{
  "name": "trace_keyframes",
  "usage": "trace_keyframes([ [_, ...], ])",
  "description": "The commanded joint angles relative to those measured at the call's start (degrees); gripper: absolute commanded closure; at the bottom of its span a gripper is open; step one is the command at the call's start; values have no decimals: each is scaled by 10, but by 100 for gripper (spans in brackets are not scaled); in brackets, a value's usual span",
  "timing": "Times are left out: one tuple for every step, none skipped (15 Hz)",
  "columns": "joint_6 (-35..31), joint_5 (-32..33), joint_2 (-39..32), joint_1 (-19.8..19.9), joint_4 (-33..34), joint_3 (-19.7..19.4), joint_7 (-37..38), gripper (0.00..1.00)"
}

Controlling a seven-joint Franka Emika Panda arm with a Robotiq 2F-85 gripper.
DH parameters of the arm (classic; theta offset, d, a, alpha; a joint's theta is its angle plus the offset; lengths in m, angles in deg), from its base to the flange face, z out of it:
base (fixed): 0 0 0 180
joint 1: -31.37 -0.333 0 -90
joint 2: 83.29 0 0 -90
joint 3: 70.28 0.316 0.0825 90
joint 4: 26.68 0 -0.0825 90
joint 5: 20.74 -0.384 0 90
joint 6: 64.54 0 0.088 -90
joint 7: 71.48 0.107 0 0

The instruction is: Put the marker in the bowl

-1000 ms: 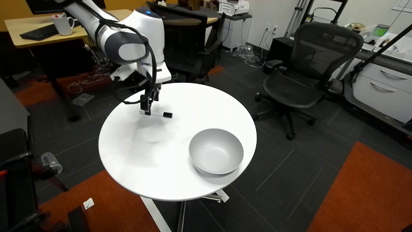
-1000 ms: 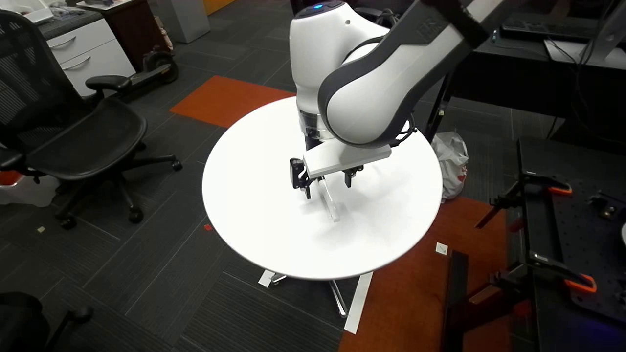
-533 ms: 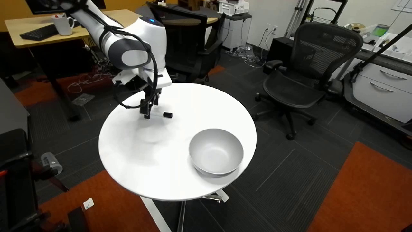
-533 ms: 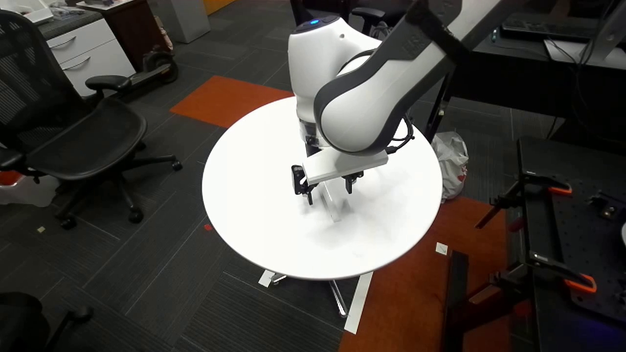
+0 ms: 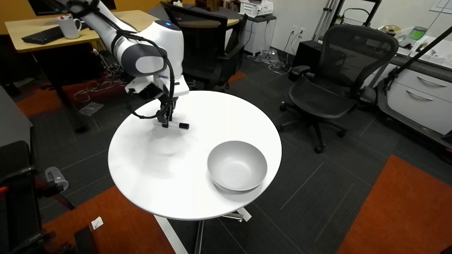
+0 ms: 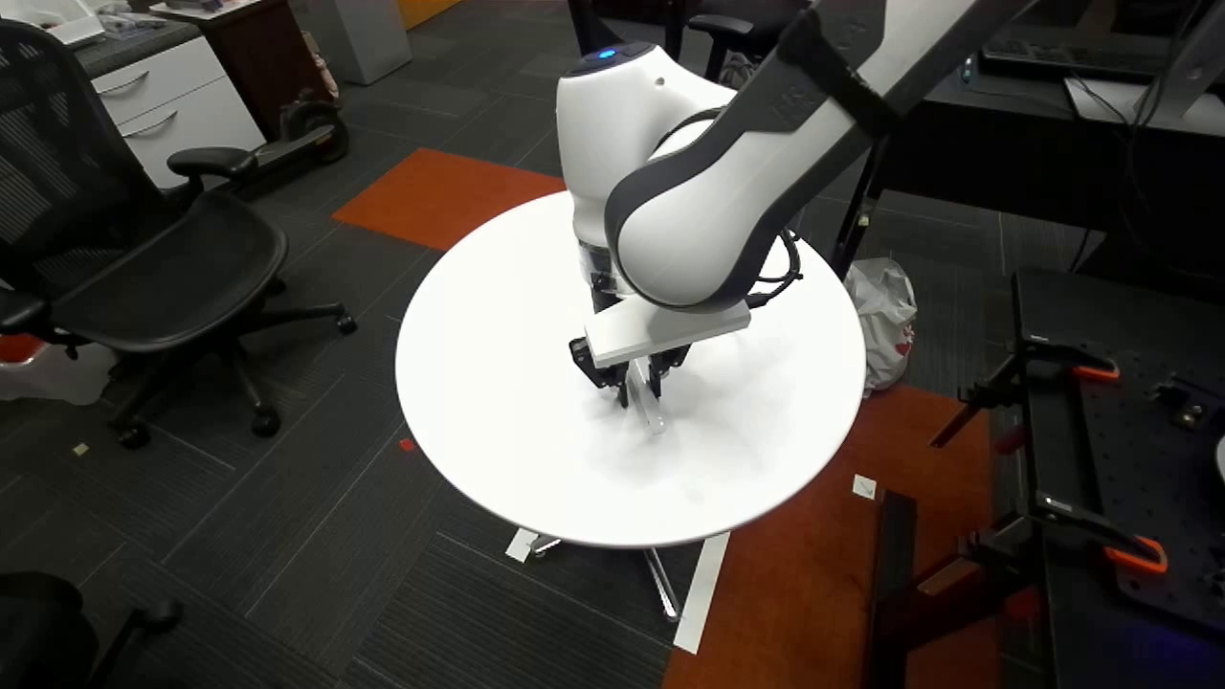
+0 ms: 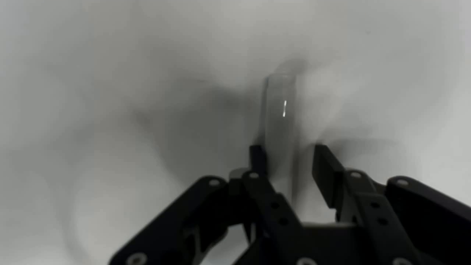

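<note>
White table; bowl apart; end effector straddles marker, fingers parted.

In an exterior view, a white mug stands by a black keyboard on a wooden desk, past the tabletop's far left edge. In an exterior view, a plastic bag shows just beyond the tabletop's right edge.

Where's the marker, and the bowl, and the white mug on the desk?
Marker [image 7: 280, 129]: in the wrist view, on its pale barrel.
Bowl [image 5: 237, 169]: in an exterior view, on its inside bottom.
White mug [image 5: 69, 29]: in an exterior view, on its outer side.
</note>
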Motion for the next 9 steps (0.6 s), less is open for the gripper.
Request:
trace_keyframes([
  [21, -10, -1, -4, 11, -5, 10, 91],
  [17, -9, 10, -6, 2, -6, 11, 98],
  [12, -8, 22, -8, -10, -10, 17, 99],
  [-4, -11, 45, -7, -32, -10, 16, 95],
  [-13, -9, 66, -8, -51, -15, 18, 95],
  [-21, -4, 92, -9, -72, -23, 22, 95],
  [-25, -1, 112, -9, -85, -31, 25, 95],
  [-27, 8, 138, -11, -103, -43, 34, 95],
  [-26, 17, 162, -11, -118, -54, 40, 95],
])
